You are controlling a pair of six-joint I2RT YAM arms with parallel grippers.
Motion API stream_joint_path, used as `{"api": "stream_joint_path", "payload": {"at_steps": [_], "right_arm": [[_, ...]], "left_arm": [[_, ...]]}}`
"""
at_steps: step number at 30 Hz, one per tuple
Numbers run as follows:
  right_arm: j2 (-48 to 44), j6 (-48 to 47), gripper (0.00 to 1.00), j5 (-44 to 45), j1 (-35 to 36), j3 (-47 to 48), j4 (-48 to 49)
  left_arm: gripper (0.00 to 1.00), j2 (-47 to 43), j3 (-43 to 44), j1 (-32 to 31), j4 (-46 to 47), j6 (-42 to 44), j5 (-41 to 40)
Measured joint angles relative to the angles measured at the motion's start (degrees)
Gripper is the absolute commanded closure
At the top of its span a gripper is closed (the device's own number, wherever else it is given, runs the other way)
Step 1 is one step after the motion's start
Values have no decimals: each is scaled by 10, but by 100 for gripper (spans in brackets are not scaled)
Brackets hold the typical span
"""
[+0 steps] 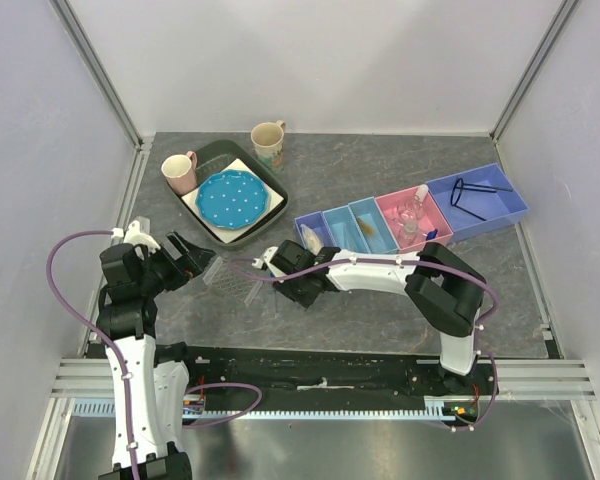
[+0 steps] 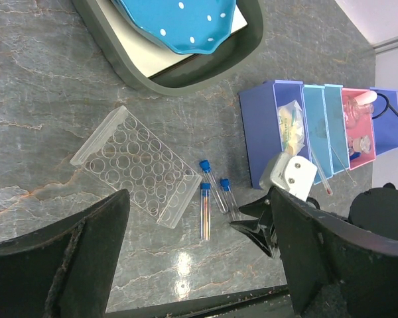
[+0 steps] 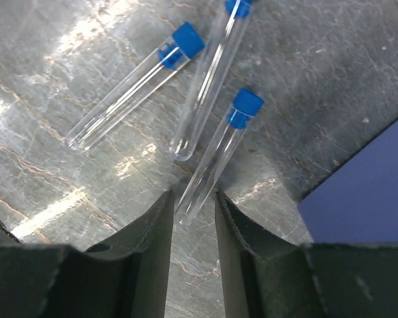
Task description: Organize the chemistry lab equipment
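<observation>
right gripper (image 3: 194, 215) pointed down, its arm stretched low across the table (image 3: 46, 59). its jaws stood slightly apart around the round end of one blue-capped tube (image 3: 219, 149) lying there. left gripper (image 2: 196, 205) hung nearby, jaws spread wide.

Three blue-capped tubes (image 3: 129, 93), one clear rack (image 2: 136, 165) and five bins (image 1: 500, 205) (two dark blue, two light blue, one pink) fill the bench (image 1: 360, 320) as seen from the room. Also counted: two mugs (image 1: 179, 172), one blue dotted plate (image 1: 230, 197), one dark tray (image 1: 220, 152), one black wire frame (image 1: 477, 192), one whitish bag (image 2: 290, 122) and two robot arms (image 1: 130, 300) at the near edge.
</observation>
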Motion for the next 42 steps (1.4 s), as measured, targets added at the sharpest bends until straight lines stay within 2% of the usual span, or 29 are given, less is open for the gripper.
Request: {"api": "stream_joint_path", "payload": {"at_steps": [3,9,15,23,27,31,36,42], "right_arm": [[1,7,66,0,-9,0,1],[2,18,81,0,-20,0,3],[2,27,87,3,-32,0,6],[-19,27,88,12,-50,-7,13],[-53,28,88,-13,-61,-15,21],[-94,26,89,-62,-64,-26,33],[-136,21,89,-137,-64,-47,48],[-154,15,89,-224,-64,-53,59]], "left_arm": [[7,0,0,0,0,0,0],[7,0,0,0,0,0,0],[7,0,0,0,0,0,0],[9,9,0,-1,0,0,9],[11,16,0,-4,1,0,26],[14,30,-11,-5,16,-7,79],[15,35,-74,-22,78,-63,155],[16,20,-160,-125,187,-189,170]]}}
